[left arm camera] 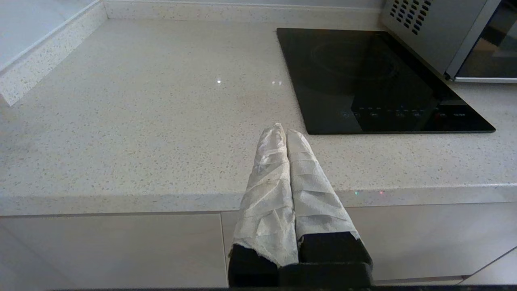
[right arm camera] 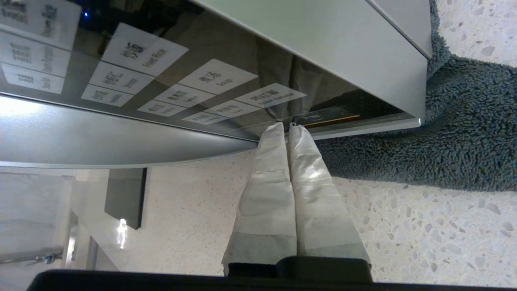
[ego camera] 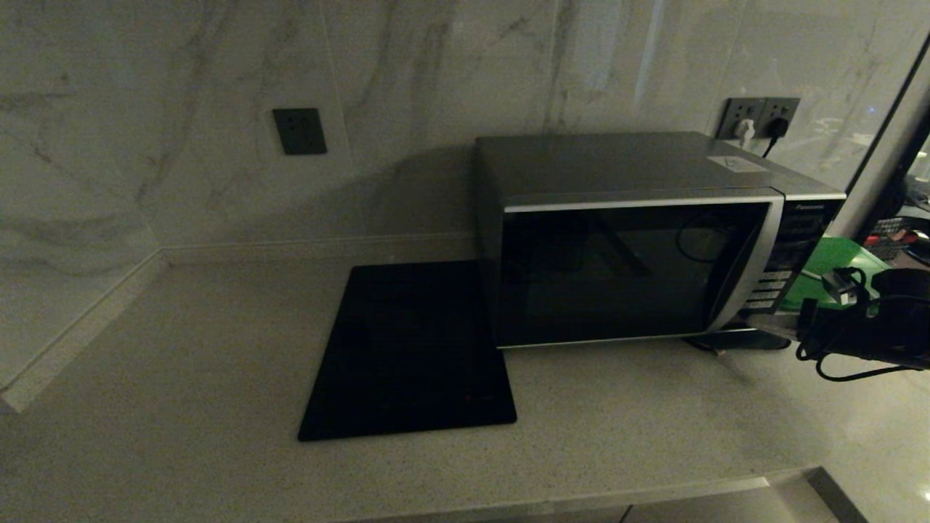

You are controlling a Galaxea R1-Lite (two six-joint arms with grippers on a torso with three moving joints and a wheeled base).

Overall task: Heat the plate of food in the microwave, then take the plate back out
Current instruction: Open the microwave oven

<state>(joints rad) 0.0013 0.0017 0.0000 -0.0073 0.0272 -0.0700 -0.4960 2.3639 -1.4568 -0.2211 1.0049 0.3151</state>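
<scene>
Countertop (left arm camera: 141,121) front edge free; right gripper (right arm camera: 286,126) pressed together at microwave (ego camera: 625,240) button-panel bottom edge.

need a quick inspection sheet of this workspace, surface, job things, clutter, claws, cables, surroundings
surface: pale speckled countertop, mostly bare on its left side.
job's things: microwave at the right rear, door closed; plate of food not seen in any view.
clutter: black cooktop lying flat left of the microwave; grey towel under the microwave's corner; green board behind its right side.
claws: right claw shut, tips at the lowest part of the button panel; left claw shut, parked off the counter's front edge.
cables: black plug and white plug in the wall socket; black cable loops on the right arm.
surroundings: marble wall with a second socket.
</scene>
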